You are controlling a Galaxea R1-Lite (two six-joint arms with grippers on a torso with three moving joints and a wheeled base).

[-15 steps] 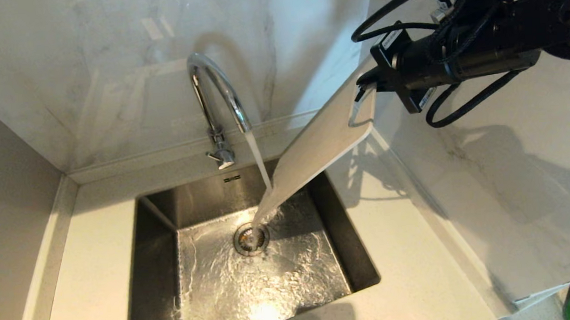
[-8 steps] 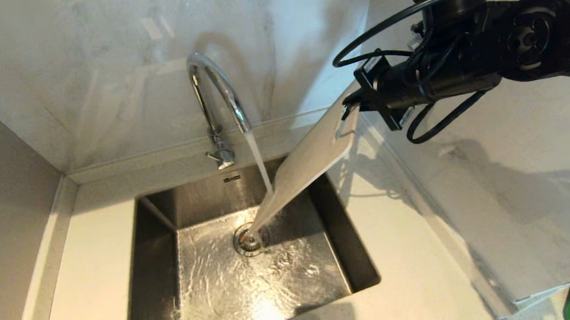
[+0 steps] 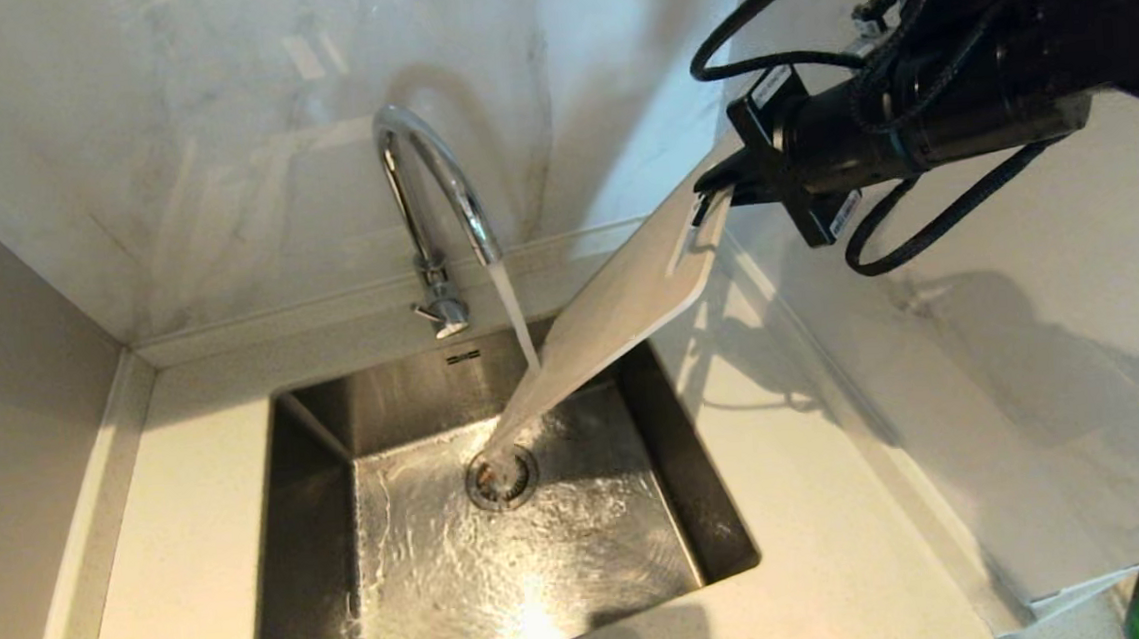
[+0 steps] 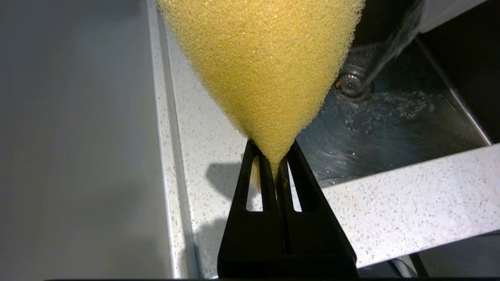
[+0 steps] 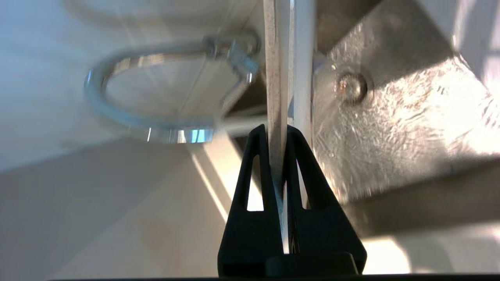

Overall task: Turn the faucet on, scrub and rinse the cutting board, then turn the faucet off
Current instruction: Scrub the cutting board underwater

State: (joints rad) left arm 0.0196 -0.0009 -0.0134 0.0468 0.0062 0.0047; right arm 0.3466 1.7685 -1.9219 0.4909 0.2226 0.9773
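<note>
Head view shows you the steel sink [image 3: 417, 571] set in the pale counter, its floor wet and rippling, so you can take it that the faucet [image 3: 435, 184] is already on: a stream falls from its spout. Over the sink slants the cutting board [image 3: 619, 316], tilted steeply, its lower end in the stream above the drain [image 3: 500, 477] and its handle end raised toward the right wall. You see the right gripper [image 3: 721, 189] there, its fingers pressed together on the board's edge by the slot handle; the right wrist view shows the same pinch. Your left gripper [image 4: 277, 162] is outside the head view, near the sink's front corner, pinching the yellow sponge [image 4: 261, 58], which touches nothing. In my judgement the rinsing is in hand; whether the scrub is done you cannot tell from here, and closing the faucet is left
</note>
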